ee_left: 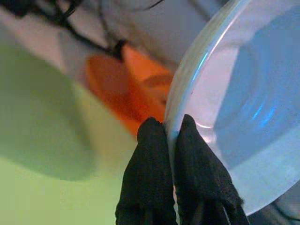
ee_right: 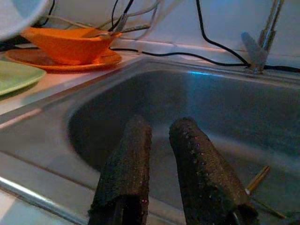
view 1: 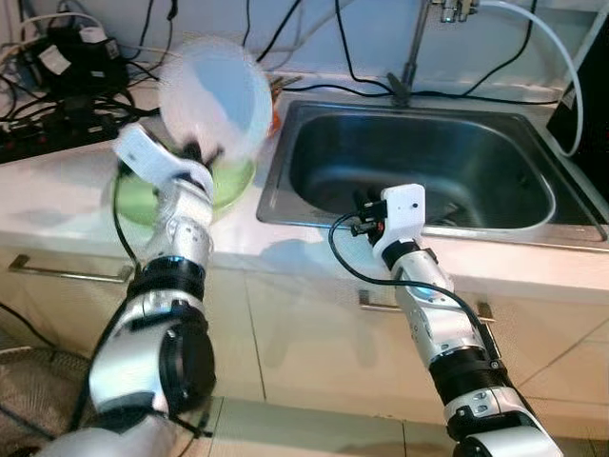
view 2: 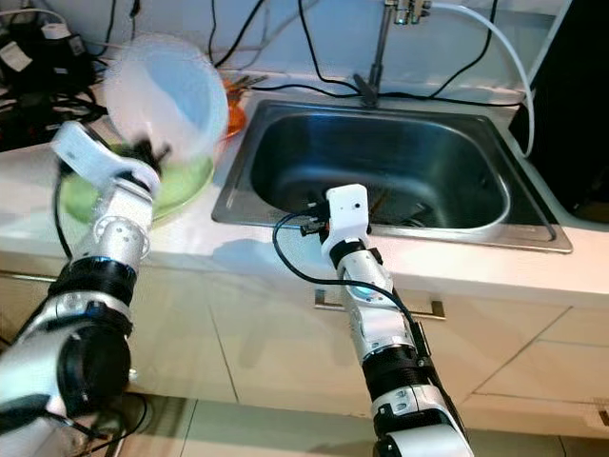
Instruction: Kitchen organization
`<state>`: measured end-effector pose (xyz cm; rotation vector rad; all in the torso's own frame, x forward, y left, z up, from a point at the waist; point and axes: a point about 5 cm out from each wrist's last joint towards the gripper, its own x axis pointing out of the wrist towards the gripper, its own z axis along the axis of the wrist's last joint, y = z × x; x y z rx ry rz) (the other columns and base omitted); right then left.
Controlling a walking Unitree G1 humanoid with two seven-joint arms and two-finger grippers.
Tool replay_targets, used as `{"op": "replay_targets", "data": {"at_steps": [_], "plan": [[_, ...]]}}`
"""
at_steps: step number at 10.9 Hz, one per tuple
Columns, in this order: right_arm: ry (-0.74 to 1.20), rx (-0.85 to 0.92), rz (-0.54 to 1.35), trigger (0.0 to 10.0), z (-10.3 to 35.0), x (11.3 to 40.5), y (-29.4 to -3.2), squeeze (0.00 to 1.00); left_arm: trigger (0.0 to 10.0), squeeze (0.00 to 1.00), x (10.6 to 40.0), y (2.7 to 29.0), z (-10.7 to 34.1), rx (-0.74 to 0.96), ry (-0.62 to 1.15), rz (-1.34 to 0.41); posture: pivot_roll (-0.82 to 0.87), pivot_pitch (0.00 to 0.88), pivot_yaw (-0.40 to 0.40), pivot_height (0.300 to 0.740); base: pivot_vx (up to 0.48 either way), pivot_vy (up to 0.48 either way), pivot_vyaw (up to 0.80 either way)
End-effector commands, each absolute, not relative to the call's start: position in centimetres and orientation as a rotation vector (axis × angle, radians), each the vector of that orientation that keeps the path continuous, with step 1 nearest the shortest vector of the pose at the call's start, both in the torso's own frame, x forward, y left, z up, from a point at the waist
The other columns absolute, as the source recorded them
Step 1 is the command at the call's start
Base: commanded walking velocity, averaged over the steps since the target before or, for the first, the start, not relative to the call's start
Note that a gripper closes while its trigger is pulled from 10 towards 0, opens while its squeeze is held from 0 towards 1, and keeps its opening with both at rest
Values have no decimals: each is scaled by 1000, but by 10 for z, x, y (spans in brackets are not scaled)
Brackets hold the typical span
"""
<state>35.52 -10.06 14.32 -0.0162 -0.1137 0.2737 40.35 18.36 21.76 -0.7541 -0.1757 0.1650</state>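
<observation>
Left gripper (ee_left: pixel 168 129) has its jaws clamped on the rim of the white bowl (view 1: pixel 216 93), one finger inside, one outside. Bowl is held tilted in the air over the green plate (view 1: pixel 143 198) on the table (view 1: pixel 57 205), left of the sink (view 1: pixel 419 167). It's motion-blurred in both eye views.

Right gripper (ee_right: pixel 161 136) sits at the front edge of the sink, jaws slightly apart, holding nothing.

Probably mid-transfer of the bowl; destination can't be told. To do it well:
- thin-rim pinch, so the bowl can pivot; move slowly and keep the wrist steady
- level the bowl before setting down
- clear the orange dish (ee_right: pixel 68 43) and the cables (view 1: pixel 67 71) at the back

View differences:
- left wrist view shows the actual pinch on the rim; the eye views blur it
- right wrist view shows the orange dish on an orange plate (ee_right: pixel 51 60) with utensils in it, plus chopstick-like sticks (ee_right: pixel 257 180) in the basin
- eye views give the overall layout and the faucet (view 1: pixel 414 52)
</observation>
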Motion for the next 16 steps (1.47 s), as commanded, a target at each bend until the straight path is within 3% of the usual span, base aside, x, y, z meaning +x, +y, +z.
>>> {"op": "replay_targets", "data": {"at_steps": [1, 2, 3, 4, 9, 10, 16], "plan": [[-110, -12, 275, 10000, 145, 358, -99, 0, 0, 0, 401, 177, 231, -731, -253, 76, 121, 12, 19, 740, 0, 0, 0], [-116, -7, 278, 10000, 147, 359, -98, 0, 10000, 0, 402, 174, 234, -659, -275, -17, 123, 7, 17, 740, 0, 0, 0], [-123, -2, 281, 10000, 150, 359, -97, 314, 10000, 0, 397, 166, 234, -637, -301, -66, 124, 2, 16, 740, 0, 0, 0], [-151, 51, 292, 10000, 160, 361, -97, 1000, 10000, 0, 389, 149, 231, -608, -306, -115, 122, 0, 17, 740, 0, 0, 0], [-239, 242, 305, 10000, 201, 368, -105, 1000, 10000, 0, 380, 129, 225, -568, -261, -187, 112, 0, 32, 740, 0, 0, 0], [-235, 270, 302, 10000, 202, 368, -106, 0, 10000, 0, 380, 127, 225, -563, -259, -197, 111, 0, 33, 740, 0, 0, 0], [-221, 360, 325, 10000, 203, 365, -102, 0, 10000, 0, 371, 105, 220, -506, -198, -354, 119, 0, 39, 740, 0, 0, 0]]}}
